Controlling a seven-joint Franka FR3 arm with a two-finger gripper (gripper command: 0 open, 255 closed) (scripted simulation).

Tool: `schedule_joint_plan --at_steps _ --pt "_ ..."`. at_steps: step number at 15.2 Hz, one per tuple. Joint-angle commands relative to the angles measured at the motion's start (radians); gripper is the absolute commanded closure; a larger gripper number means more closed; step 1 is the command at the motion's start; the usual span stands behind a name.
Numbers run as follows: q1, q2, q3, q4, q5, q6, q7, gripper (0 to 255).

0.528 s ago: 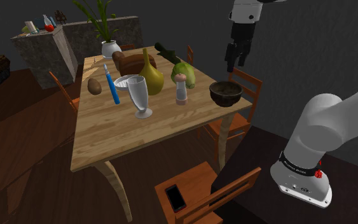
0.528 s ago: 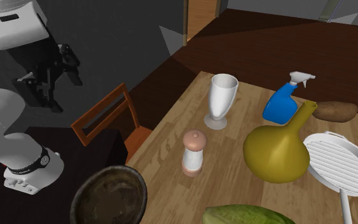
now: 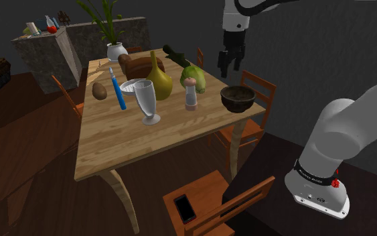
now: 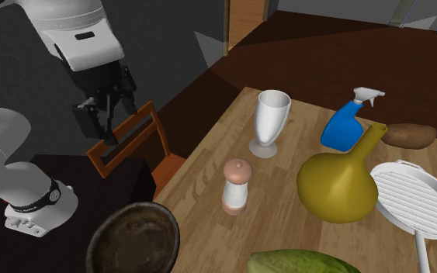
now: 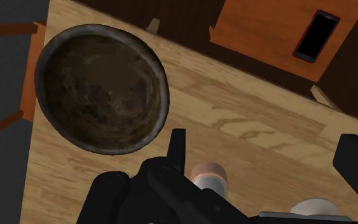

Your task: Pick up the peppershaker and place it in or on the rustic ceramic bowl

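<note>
Jaws: open, set well apart, holding nothing. They hang high over the edge of the surface (image 3: 146, 144) on the arm's side.

Peppershaker (image 3: 191, 92): upright on the surface, well below the jaws and off toward the shoulder view's left. From the wrist view its rounded cap sits under the hand, nearer one jaw than the other and touched by neither. You have a long way down yet, and a sideways shift to centre it.

Handling, as I judge it: small, rigid and light, with a smooth turned body that may slip. It is tall and narrow, so a nudge from one jaw would tip it. Take it across the waist, just under the bulbous cap, and close evenly from both sides.

Bowl (image 3: 238, 100): dark, wide-mouthed and empty. It stands near the corner of the surface, beside the peppershaker with a gap between them. Lower the peppershaker in rather than dropping it.

Also on the surface:
- A green vegetable (image 3: 193, 74) stands close behind the peppershaker, so mind the far jaw there.
- A yellow gourd (image 3: 159, 79) comes next.
- A pale goblet (image 3: 149, 102) stands in front of it in the shoulder view.
- A blue spray bottle (image 3: 118, 90) is the farthest of these.
</note>
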Motion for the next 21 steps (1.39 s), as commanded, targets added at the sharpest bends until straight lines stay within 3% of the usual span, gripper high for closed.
schedule_joint_plan --at_steps 1,9,17,21 --pt "-0.002 0.08 0.012 0.038 -0.015 0.043 0.014 0" --pt "-0.013 0.388 0.047 0.256 -0.097 0.132 0.073 0" --pt "-0.005 0.698 0.058 0.555 -0.193 0.134 0.128 0" --pt "-0.009 0.703 0.054 0.509 -0.195 0.186 0.131 0"
